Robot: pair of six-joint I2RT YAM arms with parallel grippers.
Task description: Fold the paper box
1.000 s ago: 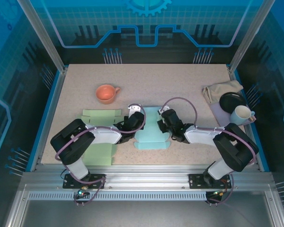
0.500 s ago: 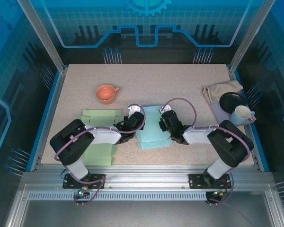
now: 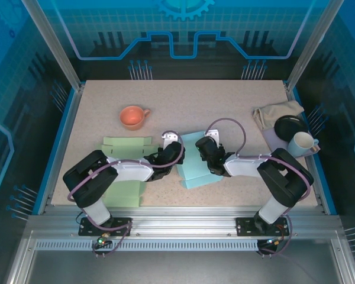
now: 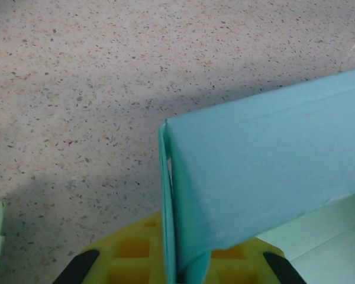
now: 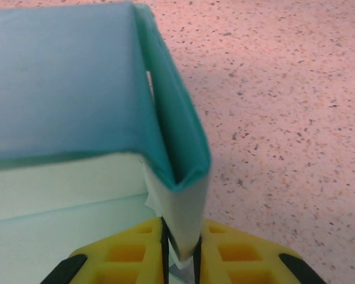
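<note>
Teal paper box [image 3: 192, 171] is pinched on both sides by L gripper [image 4: 176, 277] & R gripper [image 5: 180, 248]; walls should be lifted slowly, together, so nothing is torn.

Bystanders on the speckled surface [image 3: 195, 97]

An orange cup [image 3: 133, 116] sits upright at far left, handle to the right. Nearer on that side lies one flat pale-green sheet, reaching from just below the cup to the near edge. At far right, a crumpled beige cloth [image 3: 276, 112] touches a black dish [image 3: 291, 126], and a white mug [image 3: 302, 143] stands just beside it on a lilac mat [image 3: 273, 142].
</note>
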